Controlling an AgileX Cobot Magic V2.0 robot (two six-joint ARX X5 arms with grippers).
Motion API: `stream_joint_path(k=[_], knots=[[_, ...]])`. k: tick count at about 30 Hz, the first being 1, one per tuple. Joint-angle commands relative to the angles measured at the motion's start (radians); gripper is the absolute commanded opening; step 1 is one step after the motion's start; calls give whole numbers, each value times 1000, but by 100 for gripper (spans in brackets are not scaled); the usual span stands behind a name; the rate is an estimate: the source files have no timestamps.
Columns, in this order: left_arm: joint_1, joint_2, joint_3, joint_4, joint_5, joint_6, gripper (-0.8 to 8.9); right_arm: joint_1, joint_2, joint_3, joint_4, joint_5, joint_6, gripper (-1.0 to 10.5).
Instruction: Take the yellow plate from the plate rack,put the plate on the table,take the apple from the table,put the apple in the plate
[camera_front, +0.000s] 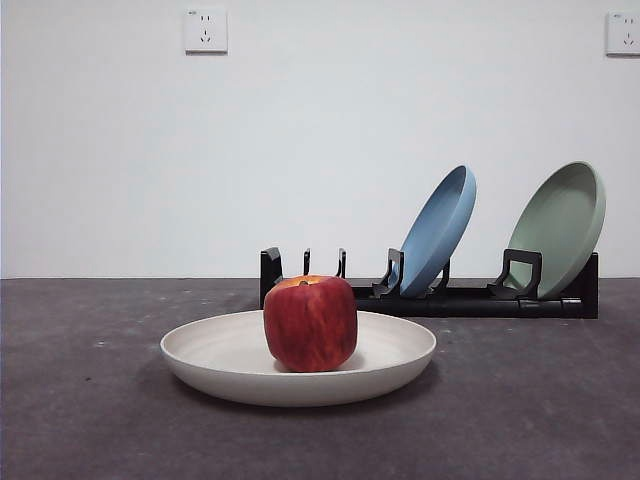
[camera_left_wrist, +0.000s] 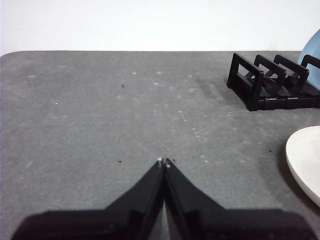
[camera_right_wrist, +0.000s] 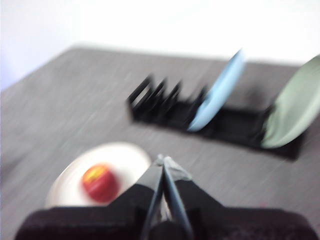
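1. Front view: the yellow plate (camera_front: 298, 358) lies flat on the table (camera_front: 90, 400), in front of the plate rack (camera_front: 430, 296). The apple (camera_front: 310, 322) sits upright in the plate, about at its middle, stem dimple up.
2. Front view, rack: long black rack behind the plate, reaching off to the right. A blue plate (camera_front: 438, 230) leans in a middle slot and a green plate (camera_front: 557, 228) leans at the right end; the left slots hold nothing. Two wall sockets (camera_front: 205, 30) on the white wall. No arm shows here.
3. Left wrist view: the left gripper (camera_left_wrist: 164, 162) has its jaws pressed together, tips touching, nothing between them. It hangs over bare table, well apart from the rack's near end and from the cream plate rim at the picture edge. A sliver of the blue plate shows behind the rack.
4. Right wrist view, blurred: the right gripper (camera_right_wrist: 163, 161) has its jaws closed together, holding nothing. It is high above the table, well away from the plate. Apple in the plate, just beside the jaw tips in the picture. Rack beyond with the blue and green plates.
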Motion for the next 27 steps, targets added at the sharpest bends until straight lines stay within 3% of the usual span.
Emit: stream_joint_path(k=[1,9,16,27], knots=[[3,-3,-13,0,-1,-6,-3,-84,-75,-163,143,-2,-3,0],[3,-3,-13,0,-1,-6,-3,-204,-291,-541,424,12,87,0],[3,-3,-13,0,-1,-6,-2,-208,-396,-713,434,32,140,0],[3,-3,-13,0,-1,-6,-3,-208,-439,-797,429,32,164,0]])
